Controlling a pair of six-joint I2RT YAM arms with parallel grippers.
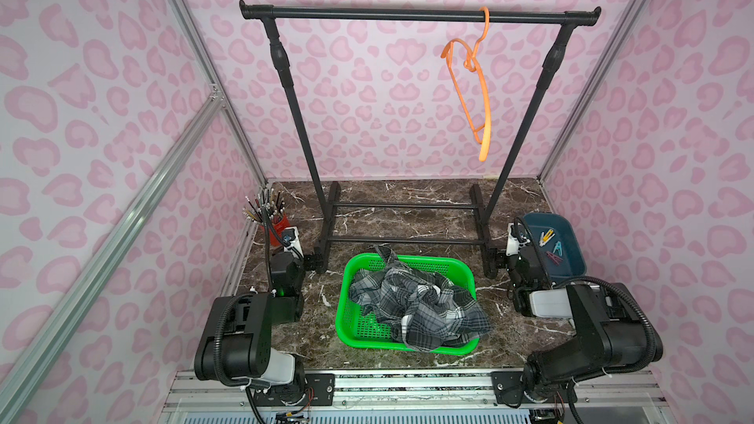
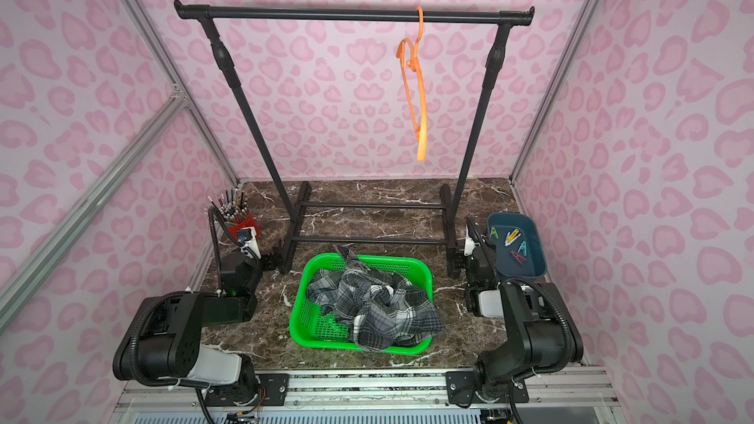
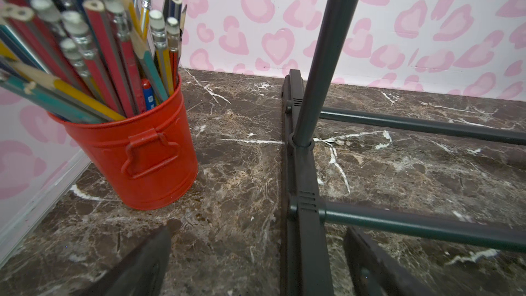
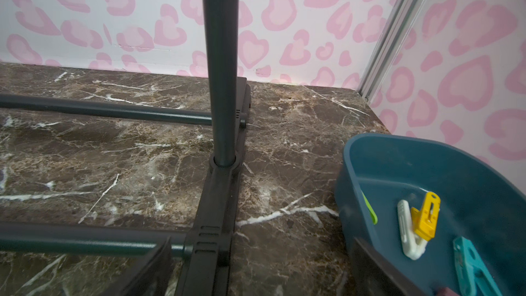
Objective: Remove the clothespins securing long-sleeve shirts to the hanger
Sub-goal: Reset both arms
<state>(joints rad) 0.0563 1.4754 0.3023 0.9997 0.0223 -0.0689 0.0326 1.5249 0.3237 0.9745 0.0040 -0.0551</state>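
The orange hanger (image 1: 481, 87) (image 2: 422, 108) hangs bare from the rack's top bar. The plaid long-sleeve shirt (image 1: 420, 299) (image 2: 375, 303) lies crumpled in a green basket. Yellow and white clothespins (image 1: 546, 236) (image 2: 512, 236) rest together in the blue bin (image 1: 571, 267). In the right wrist view the yellow clothespin (image 4: 425, 217) lies against the white one (image 4: 408, 232). My left gripper (image 1: 313, 261) (image 3: 257, 249) is open and empty, low by the rack's left foot. My right gripper (image 1: 491, 263) (image 4: 263, 257) is open and empty by the right foot, beside the bin (image 4: 398, 152).
The black garment rack (image 1: 408, 15) stands at the back, its feet showing between each gripper's fingers. A red cup of pencils (image 1: 277, 222) (image 3: 142, 160) sits back left. The green basket (image 1: 347, 320) is at front centre. Teal (image 4: 469, 266), green (image 4: 370, 212) and dark red (image 1: 554, 256) clips share the bin.
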